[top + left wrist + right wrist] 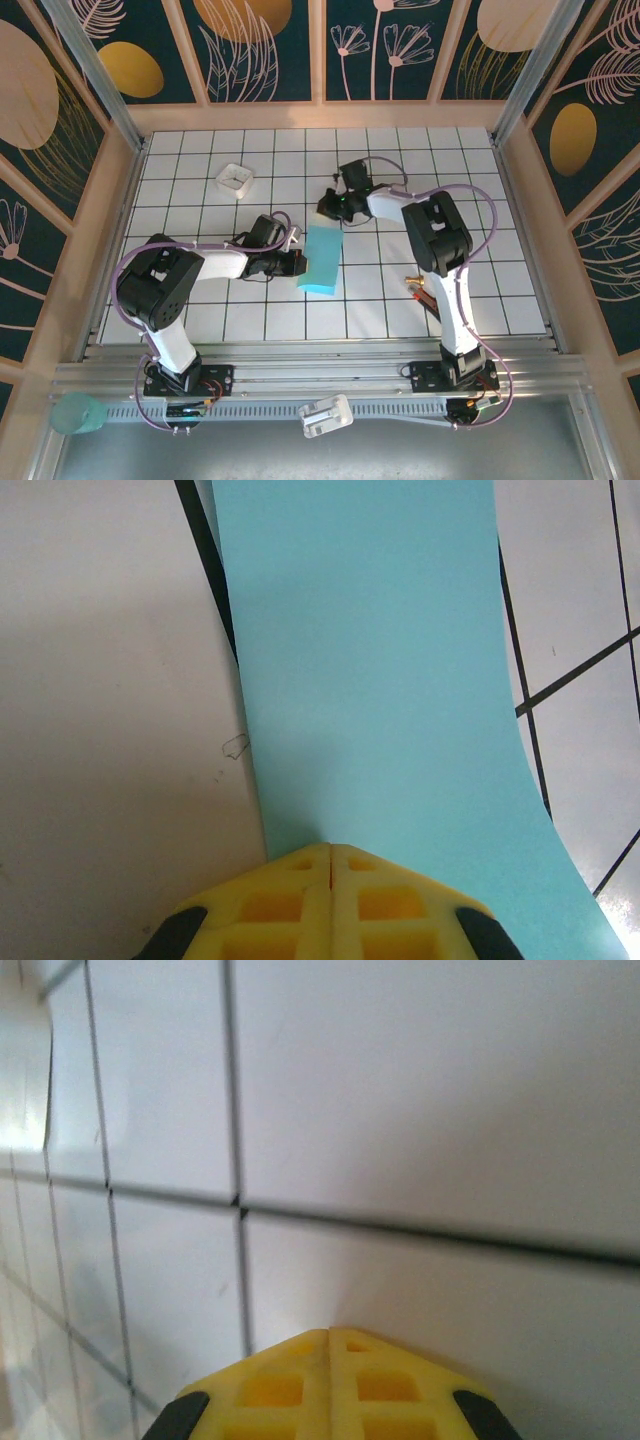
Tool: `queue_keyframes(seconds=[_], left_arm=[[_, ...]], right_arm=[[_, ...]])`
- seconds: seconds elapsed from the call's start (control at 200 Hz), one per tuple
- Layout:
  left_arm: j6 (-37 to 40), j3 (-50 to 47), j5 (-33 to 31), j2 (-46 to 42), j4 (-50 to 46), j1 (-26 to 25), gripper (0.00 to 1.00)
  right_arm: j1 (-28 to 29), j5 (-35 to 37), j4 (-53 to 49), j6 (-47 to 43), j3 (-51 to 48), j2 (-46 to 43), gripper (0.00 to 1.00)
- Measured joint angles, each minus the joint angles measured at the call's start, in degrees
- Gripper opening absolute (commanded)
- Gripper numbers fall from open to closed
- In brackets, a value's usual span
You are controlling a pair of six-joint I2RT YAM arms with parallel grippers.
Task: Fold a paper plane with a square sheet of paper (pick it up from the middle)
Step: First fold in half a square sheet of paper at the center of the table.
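Two arms reach from the table's (500, 200) near edge toward its middle. Off the grid, past the near-left corner, stands a teal cup (78, 412). A white tray (236, 177) sits toward the far-left corner. The left gripper (292, 262) lies low, just left of the paper (322, 262). In the left wrist view its yellow fingers (290, 900) are pressed together seemingly pinching the paper, their tips at the paper's edge.

The paper is a narrow turquoise strip near the table's middle, running far to near. The right gripper (328, 208) is at the strip's far end, though whether it touches is unclear. In the right wrist view its fingers (290, 1390) are likewise closed but empty over bare tiles. A red-and-black tool (420, 290) lies beside the right arm, toward the near-right corner.
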Motion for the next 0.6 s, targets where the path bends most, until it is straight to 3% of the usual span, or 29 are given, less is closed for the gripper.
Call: queue_keyframes(seconds=[0.13, 0.245, 0.41, 0.6], left_arm=[[-0.17, 0.17, 0.07, 0.00, 0.02, 0.00, 0.00], [-0.70, 0.15, 0.04, -0.04, 0.13, 0.00, 0.00], [-1.36, 0.17, 0.00, -0.04, 0.15, 0.00, 0.00], [-1.53, 0.17, -0.04, -0.07, 0.15, 0.00, 0.00]], right_arm=[[-3.91, 2.58, 0.90, -2.14, -1.29, -1.46, 0.00], [-4.44, 2.78, 2.40, -3.80, -9.40, -8.90, 0.00], [-0.22, 0.31, 5.99, -4.46, -19.21, -19.98, 0.00], [5.55, -3.28, 10.10, -2.73, -22.16, -19.50, 0.00]])
